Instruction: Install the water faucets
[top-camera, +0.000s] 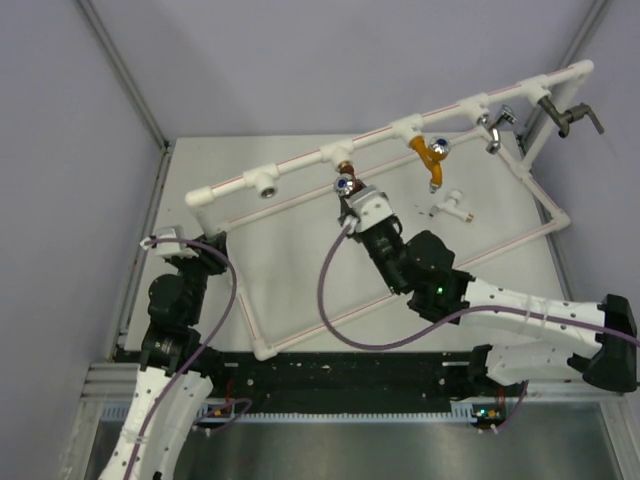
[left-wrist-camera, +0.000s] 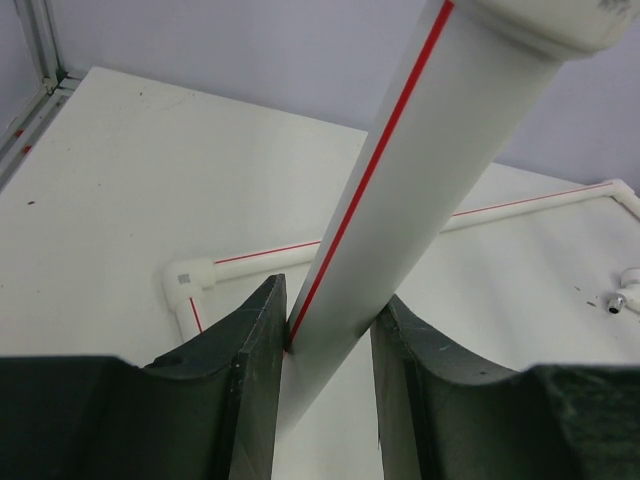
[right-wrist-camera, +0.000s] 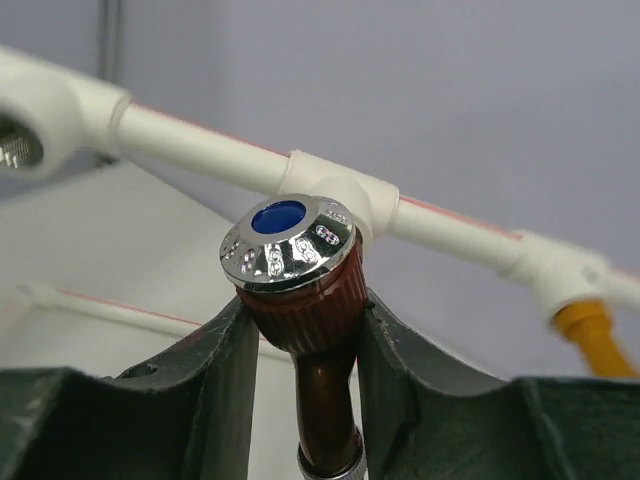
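A reddish-brown faucet (right-wrist-camera: 318, 300) with a chrome, blue-dotted cap hangs at a tee socket (right-wrist-camera: 345, 195) of the white pipe frame (top-camera: 300, 160). My right gripper (right-wrist-camera: 305, 325) is shut on its ribbed knob, a finger pressed to each side; from above, this gripper (top-camera: 347, 196) sits just below that faucet (top-camera: 345, 183). How deep the thread sits in the tee is hidden. A small white faucet (top-camera: 452, 205) lies loose on the table inside the frame. My left gripper (left-wrist-camera: 328, 340) is shut on a slanting frame pipe (left-wrist-camera: 400, 200) near the frame's left corner (top-camera: 205, 232).
On the upper rail a yellow faucet (top-camera: 432, 160), a silver one (top-camera: 495, 128) and a dark one (top-camera: 570, 115) hang at the right. An open tee with a metal thread (top-camera: 265, 185) is to the left. Purple walls enclose the table (top-camera: 290, 260).
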